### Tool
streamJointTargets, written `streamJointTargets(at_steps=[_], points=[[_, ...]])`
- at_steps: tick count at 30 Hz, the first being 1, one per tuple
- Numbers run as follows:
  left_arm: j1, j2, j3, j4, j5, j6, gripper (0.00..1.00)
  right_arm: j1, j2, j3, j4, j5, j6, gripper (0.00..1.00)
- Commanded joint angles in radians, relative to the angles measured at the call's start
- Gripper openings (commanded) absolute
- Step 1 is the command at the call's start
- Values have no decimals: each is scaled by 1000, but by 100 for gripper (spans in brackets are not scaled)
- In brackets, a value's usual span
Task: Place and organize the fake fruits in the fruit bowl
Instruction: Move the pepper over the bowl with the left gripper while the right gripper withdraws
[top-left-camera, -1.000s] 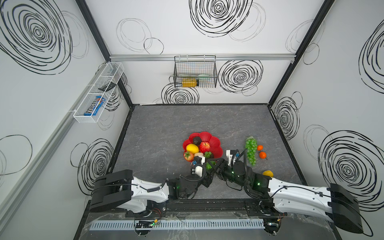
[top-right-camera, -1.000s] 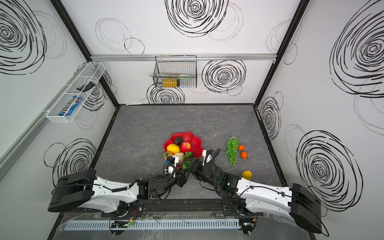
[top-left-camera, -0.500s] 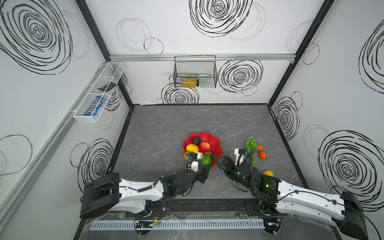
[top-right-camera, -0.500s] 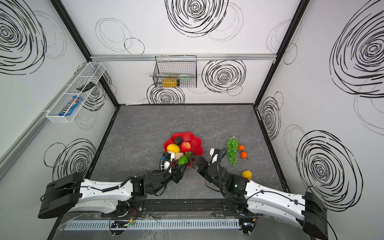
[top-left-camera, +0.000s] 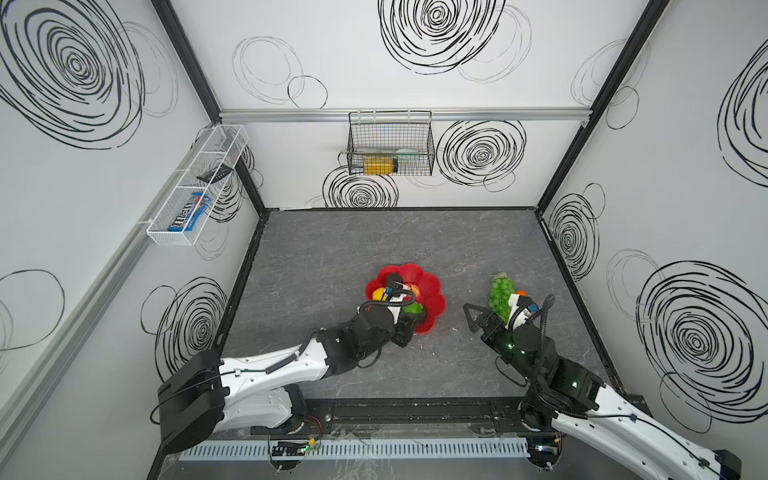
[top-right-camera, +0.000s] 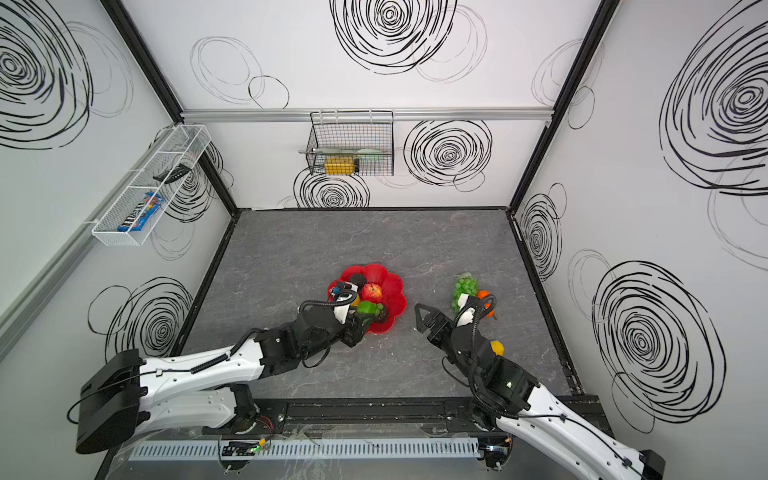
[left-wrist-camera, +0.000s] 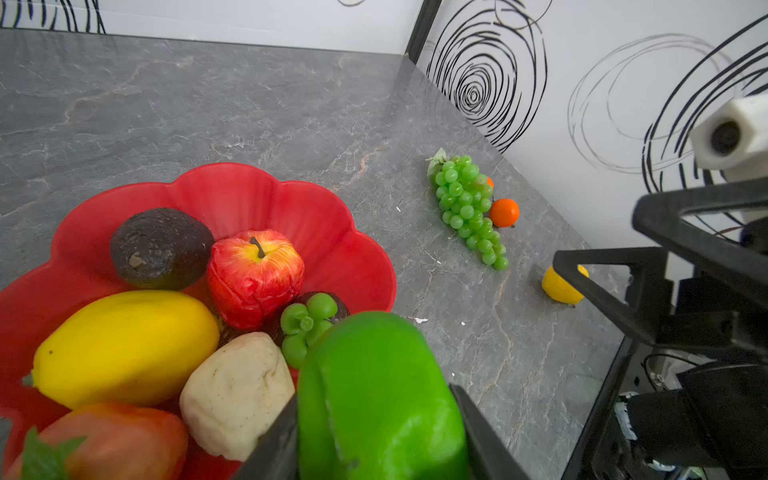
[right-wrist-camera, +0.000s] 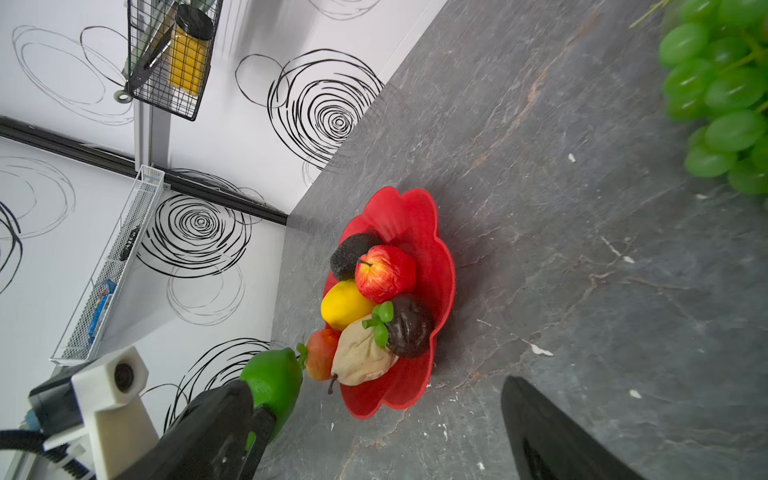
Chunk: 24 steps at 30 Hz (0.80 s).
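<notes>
The red fruit bowl (top-left-camera: 432, 286) (left-wrist-camera: 249, 195) sits mid-table and holds an avocado (left-wrist-camera: 160, 247), a red apple (left-wrist-camera: 255, 274), a lemon (left-wrist-camera: 124, 345), a pear (left-wrist-camera: 237, 395), a mangosteen (left-wrist-camera: 309, 320) and an orange-red fruit with a green leafy top. My left gripper (left-wrist-camera: 374, 399) (top-right-camera: 361, 320) is shut on a lime (left-wrist-camera: 382, 399) (top-right-camera: 365, 308), above the bowl's near rim. My right gripper (top-right-camera: 442, 316) (right-wrist-camera: 378, 432) is open and holds nothing. It is to the right of the bowl. Just beyond it on the table lie green grapes (top-left-camera: 498, 291) (left-wrist-camera: 465, 208) and an orange (left-wrist-camera: 504, 212). Another lemon (top-right-camera: 496, 348) lies beside the right arm.
A black wire basket (top-left-camera: 390, 143) with a yellow bottle hangs on the back wall. A white mesh tray (top-left-camera: 195, 187) is fixed to the left wall. Walls close the table on three sides. Both arms reach in from the front rail.
My right gripper has opened wide and drawn away to the right, toward the grapes. My left gripper has carried the lime forward, over the bowl's near rim.
</notes>
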Motion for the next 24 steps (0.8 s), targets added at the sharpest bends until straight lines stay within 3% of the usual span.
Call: streamJointTargets(at_steps=[1,10,14,24], points=[[27,56,92,-170,87,56,47,-19,-61,-31,-126,0,-38,97],[113,251,332,-317,137,154,47,-30,-123,-110,-159,-27,-33,97],[148,381,505,-437,67,147,47,-33,-136,-151,-159,-61,-6,97],[265,610,796,-572,70,163,48,-32,-222,-215,-204,-108,47,97]])
